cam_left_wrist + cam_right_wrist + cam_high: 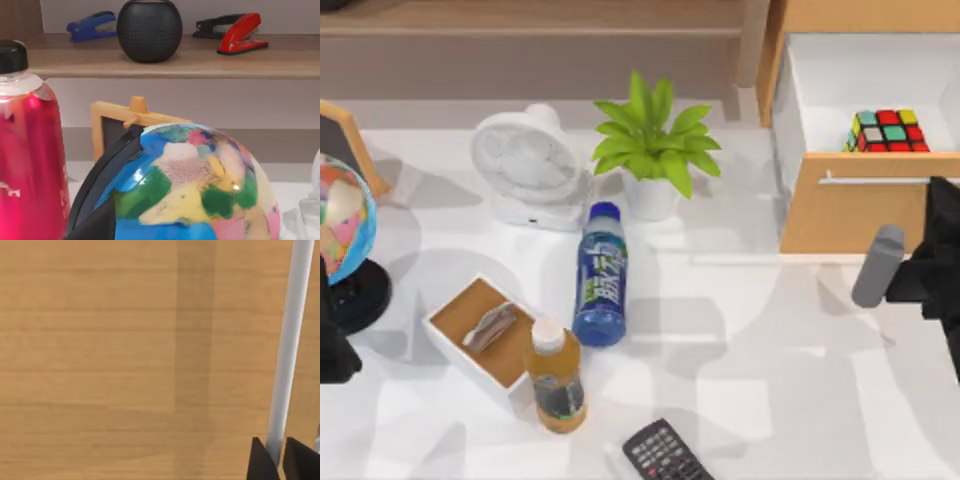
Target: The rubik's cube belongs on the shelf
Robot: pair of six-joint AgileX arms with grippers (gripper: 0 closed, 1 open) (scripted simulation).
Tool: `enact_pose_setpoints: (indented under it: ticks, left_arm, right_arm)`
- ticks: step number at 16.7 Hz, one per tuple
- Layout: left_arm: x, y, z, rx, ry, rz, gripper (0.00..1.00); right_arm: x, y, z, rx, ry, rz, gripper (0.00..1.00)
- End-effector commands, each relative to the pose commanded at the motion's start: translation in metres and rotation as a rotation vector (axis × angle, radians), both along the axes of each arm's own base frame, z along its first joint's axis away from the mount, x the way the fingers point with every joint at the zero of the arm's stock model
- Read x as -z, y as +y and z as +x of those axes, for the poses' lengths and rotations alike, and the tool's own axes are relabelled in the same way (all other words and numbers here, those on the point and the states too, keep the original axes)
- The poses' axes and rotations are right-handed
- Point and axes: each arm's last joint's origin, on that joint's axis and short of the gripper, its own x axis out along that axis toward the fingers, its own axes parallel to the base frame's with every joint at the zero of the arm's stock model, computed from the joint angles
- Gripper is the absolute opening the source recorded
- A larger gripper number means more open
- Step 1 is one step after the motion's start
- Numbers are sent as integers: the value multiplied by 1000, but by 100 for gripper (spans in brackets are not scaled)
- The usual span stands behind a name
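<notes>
**Drawer open, cube not yet lifted**

The rubik's cube sits inside the open drawer at the upper right of the top view, tucked against the inner side of the drawer's orange-tan front panel. It rests on the drawer's pale floor, with nothing gripping it. The shelf runs along the top edge of the frame from the left to past the middle — well apart from the cube, and the cube is plainly not on it.

The right gripper is at the right edge of the top view, in front of the drawer's front panel. In the right wrist view its two dark fingertips stand on either side of the silver bar handle, with the wooden panel close behind; the jaws are narrow, set around the bar. Whether they press on it or merely flank it I cannot tell.

The left arm is parked at the lower left of the top view, beside the globe; the state of its jaws cannot be told.

As a judgement: the opening stage looks done, since the drawer stands pulled out and the cube is exposed from above. What is left is the main part — letting go of the handle, reaching into the drawer, taking the cube, and carrying it across to the shelf.
</notes>
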Motion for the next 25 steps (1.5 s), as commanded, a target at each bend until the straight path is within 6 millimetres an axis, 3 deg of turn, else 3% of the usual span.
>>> enact_pose_setpoints:
  ticks: [8,18,22,25]
  left_arm:
    - [0,0,0,0,0,0,100]
    - [0,0,0,0,0,0,100]
    - [0,0,0,0,0,0,100]
    - [0,0,0,0,0,0,100]
  right_arm:
    - [0,0,0,0,0,0,98]
    - [0,0,0,0,-2,1,100]
    - [0,0,-18,1,-1,0,100]
    - [0,0,-20,1,-2,0,100]
